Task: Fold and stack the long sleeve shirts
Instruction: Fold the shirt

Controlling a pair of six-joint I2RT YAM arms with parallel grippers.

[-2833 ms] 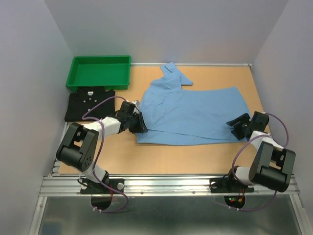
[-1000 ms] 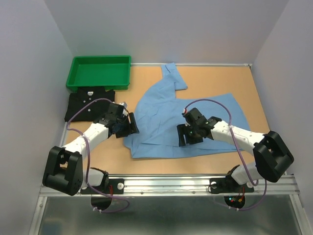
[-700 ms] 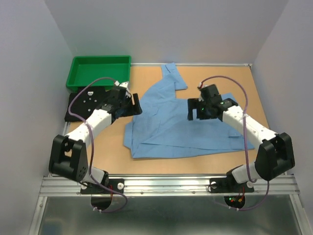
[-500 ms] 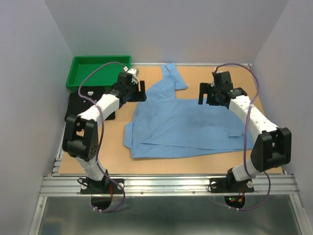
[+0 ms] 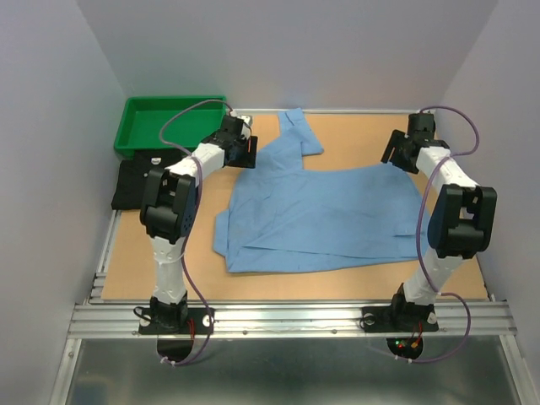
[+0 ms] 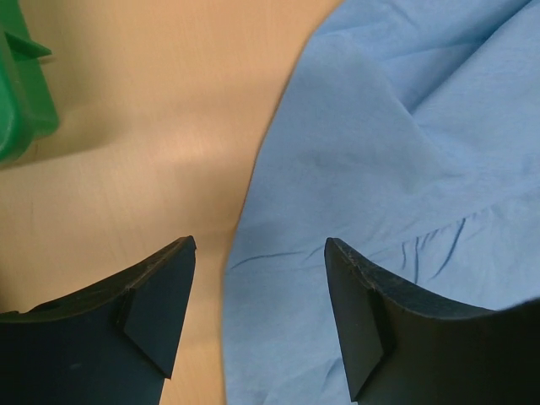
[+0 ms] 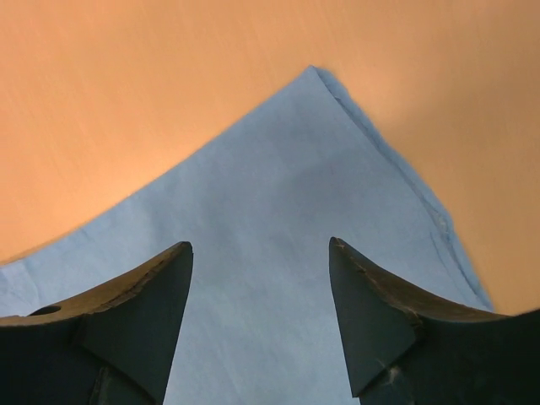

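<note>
Light blue shirt [image 5: 325, 215] spread mid-table [image 5: 287, 283], creased, near-left part doubled over, sleeve reaching far edge. Black shirt [image 5: 135, 181] folded at left, just before green tray [image 5: 169, 126]. Left gripper [image 6: 260, 253] gaping, empty, over blue shirt's far-left edge. Right gripper [image 7: 260, 253] gaping, empty, over its far-right corner. Bare wood beside both.

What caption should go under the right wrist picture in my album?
Open right pincer poised over a corner of the light blue shirt on the table.

Spread shirt [image 5: 321, 211] at centre; folded shirt [image 5: 135, 181] to its left, tray [image 5: 169, 126] just behind.
</note>
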